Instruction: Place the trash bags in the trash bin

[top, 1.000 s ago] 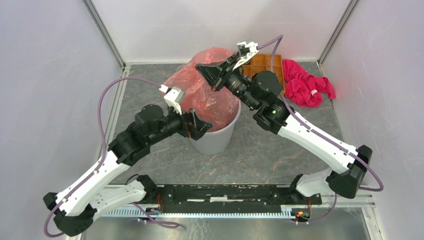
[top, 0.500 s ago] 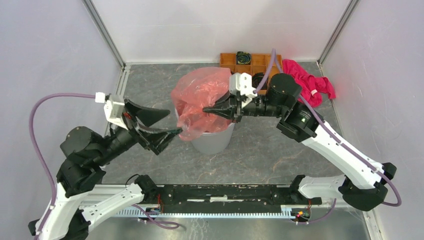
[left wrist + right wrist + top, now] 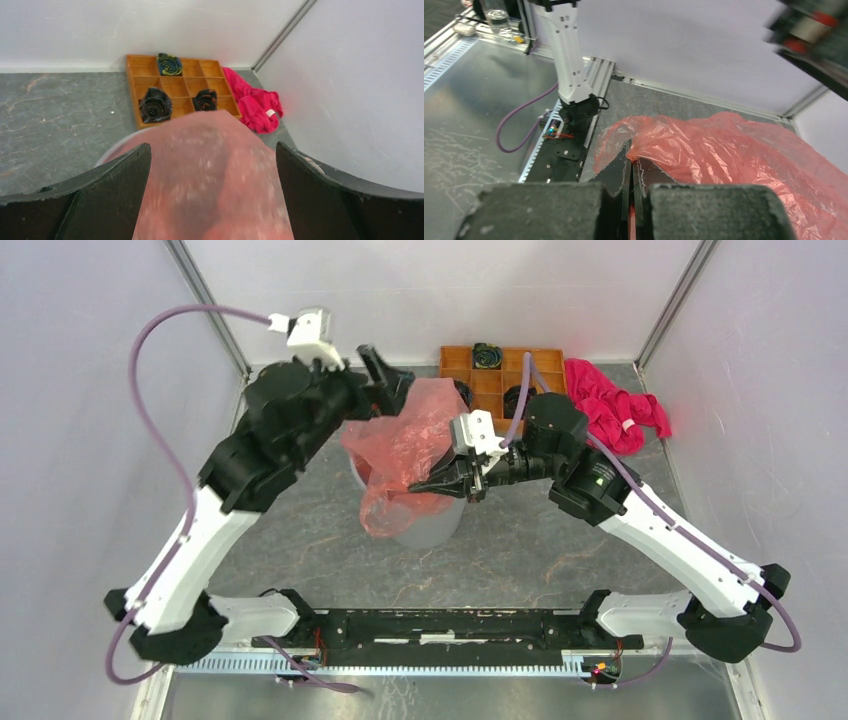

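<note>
The red-orange trash bag (image 3: 400, 440) lies heaped over the mouth of the grey trash bin (image 3: 432, 530), with a loose flap spilling down the outside wall at 7 o'clock. It's thin, crinkly film, so I judge it weightless, slippery and springy; it will balloon rather than drop. My right gripper (image 3: 432, 485), reaching in from 3 o'clock, is clamped on a gathered fold near the middle. My left gripper (image 3: 212, 150) sits at the bin's 11 o'clock, fingers spread wide astride the bag and holding nothing. I'd pinch bunched pleats, never a single layer. The tapered bin looks smooth, rigid plastic.
</note>
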`<act>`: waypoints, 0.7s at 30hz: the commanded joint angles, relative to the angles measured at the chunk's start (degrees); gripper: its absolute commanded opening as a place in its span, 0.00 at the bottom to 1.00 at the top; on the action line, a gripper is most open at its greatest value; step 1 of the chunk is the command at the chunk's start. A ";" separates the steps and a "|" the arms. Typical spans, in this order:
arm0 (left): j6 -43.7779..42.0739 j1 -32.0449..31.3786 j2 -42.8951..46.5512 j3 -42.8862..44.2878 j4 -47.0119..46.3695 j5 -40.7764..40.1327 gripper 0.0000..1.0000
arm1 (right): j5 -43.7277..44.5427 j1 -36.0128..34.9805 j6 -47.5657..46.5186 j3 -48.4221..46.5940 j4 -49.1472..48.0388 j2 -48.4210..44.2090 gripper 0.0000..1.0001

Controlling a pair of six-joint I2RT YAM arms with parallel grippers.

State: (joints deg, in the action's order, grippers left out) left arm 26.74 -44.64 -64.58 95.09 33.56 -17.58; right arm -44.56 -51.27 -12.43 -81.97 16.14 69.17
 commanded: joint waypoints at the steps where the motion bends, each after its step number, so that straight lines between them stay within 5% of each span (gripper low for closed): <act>1: -3.02 6.19 -7.78 8.52 1.16 3.47 1.00 | -6.89 0.12 0.91 1.08 -2.51 -1.55 0.01; 7: -3.99 11.67 -17.64 12.36 1.40 22.44 1.00 | -5.14 0.12 1.80 3.60 -3.78 -4.50 0.00; 11: -3.97 11.68 -17.68 5.46 -0.42 31.37 0.85 | -0.38 0.11 5.33 6.19 -8.09 -6.23 0.01; 21: -0.50 11.61 -8.39 -17.43 -6.41 32.84 0.50 | 19.96 0.11 14.36 9.35 -16.88 -7.73 0.01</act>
State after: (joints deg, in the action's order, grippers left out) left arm 24.93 -32.97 -76.03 80.99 31.14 12.25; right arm -36.75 -51.27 -3.66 -73.10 5.56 62.19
